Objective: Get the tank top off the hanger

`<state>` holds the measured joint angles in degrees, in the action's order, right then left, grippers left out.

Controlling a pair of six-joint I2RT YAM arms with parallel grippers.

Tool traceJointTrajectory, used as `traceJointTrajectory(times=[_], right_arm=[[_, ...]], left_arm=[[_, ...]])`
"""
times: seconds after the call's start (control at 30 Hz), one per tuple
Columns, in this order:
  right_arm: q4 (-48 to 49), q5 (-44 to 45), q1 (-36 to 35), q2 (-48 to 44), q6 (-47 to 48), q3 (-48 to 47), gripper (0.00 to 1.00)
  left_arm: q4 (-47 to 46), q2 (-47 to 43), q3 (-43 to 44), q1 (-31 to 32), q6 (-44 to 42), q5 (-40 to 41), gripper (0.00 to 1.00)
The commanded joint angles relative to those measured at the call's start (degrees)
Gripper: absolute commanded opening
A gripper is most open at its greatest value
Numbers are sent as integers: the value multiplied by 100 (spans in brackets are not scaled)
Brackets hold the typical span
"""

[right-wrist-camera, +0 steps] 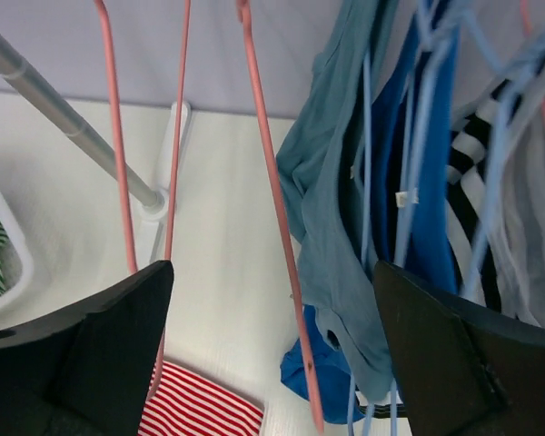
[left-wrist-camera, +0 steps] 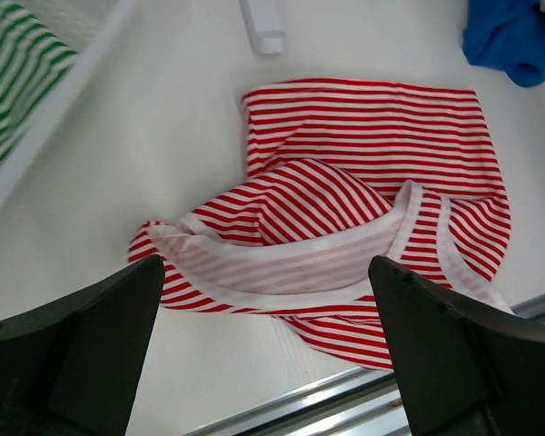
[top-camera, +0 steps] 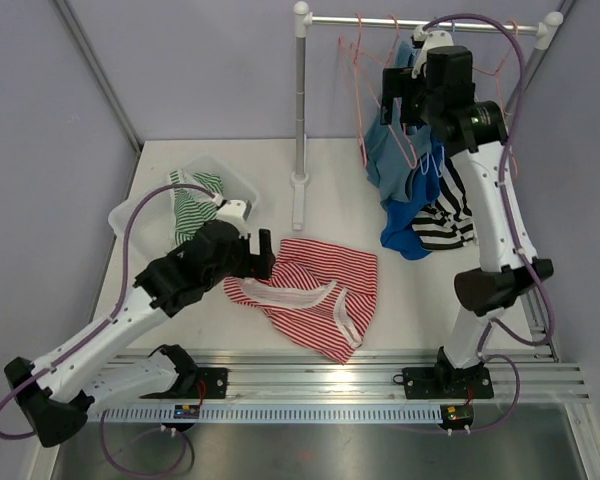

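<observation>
A red-and-white striped tank top (top-camera: 315,290) lies crumpled on the white table, also seen in the left wrist view (left-wrist-camera: 363,200). My left gripper (top-camera: 263,255) is open and empty well above its left part (left-wrist-camera: 271,354). On the rail (top-camera: 420,20) hang pink hangers (right-wrist-camera: 263,182), a grey-blue tank top (top-camera: 388,160), a bright blue one (top-camera: 410,225) and a black-and-white striped one (top-camera: 450,215). My right gripper (top-camera: 395,95) is open up among the hangers (right-wrist-camera: 272,354), with a bare pink hanger wire and the grey-blue top (right-wrist-camera: 331,209) between its fingers.
A clear plastic bin (top-camera: 145,205) at the left holds a green-and-white striped garment (top-camera: 192,205). The rack's upright post (top-camera: 300,110) and its foot (top-camera: 299,205) stand mid-table. A metal rail (top-camera: 340,375) runs along the near edge.
</observation>
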<state>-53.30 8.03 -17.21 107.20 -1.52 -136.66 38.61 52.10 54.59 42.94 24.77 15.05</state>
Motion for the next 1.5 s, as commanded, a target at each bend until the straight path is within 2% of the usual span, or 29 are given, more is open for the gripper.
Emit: traceJointTrajectory(times=[0.0,0.07,0.1,0.17,0.27,0.33,0.4,0.67,0.73,0.77,0.83,0.97,1.0,1.13,1.23,1.33,1.47], right_arm=[[144,356,-28,-1234,-94,488,99],[223,384,-28,-1943,-199,937,100],[415,314,-28,-2227,-321,1540,99],[662,-20,-28,-3120,-445,2559,100],[961,-775,-19,-4141,-665,3468,99],[1110,-1310,-28,-4548,-806,4268,100],[1190,-1453,-28,-5023,-902,4882,99],[953,-1725,-28,-5490,-771,5369,99],[1005,-1918,-28,-5551,-771,5404,100],[1032,-1937,-28,-5604,-771,5404,99],[1041,-1911,-28,-5657,-771,5396,100],[1093,-1683,-28,-5850,-753,5413,100],[1154,-1613,-28,-5894,-753,5431,99],[1322,-1419,-28,-6035,-797,5571,100],[1348,-1418,-36,-6053,-824,5615,99],[1401,-1410,-28,-6123,-859,5668,99],[1489,-1436,-28,-6202,-868,5747,99]], left_arm=[[-933,747,34,590,397,-30,99],[-1205,1325,131,855,388,24,99],[-1294,1503,218,1039,388,7,99],[-1495,2081,289,1190,379,-72,99],[-1724,2646,438,1278,335,-439,99],[-1717,3217,640,1340,326,-520,99],[-1655,3717,746,1471,335,-433,99],[-1856,4853,659,1525,493,-380,99],[-1918,4959,597,1533,467,-432,79],[-1962,4977,536,1525,484,-441,55],[-1919,4898,465,1533,528,-363,0],[-1473,4118,386,1533,581,285,0],[-1331,3620,403,1533,581,462,0],[-235,2588,972,1420,511,1385,0],[417,2096,1474,1034,327,1755,0],[813,1849,2107,428,-59,1774,0],[1359,2022,3448,-608,-525,1747,0]])
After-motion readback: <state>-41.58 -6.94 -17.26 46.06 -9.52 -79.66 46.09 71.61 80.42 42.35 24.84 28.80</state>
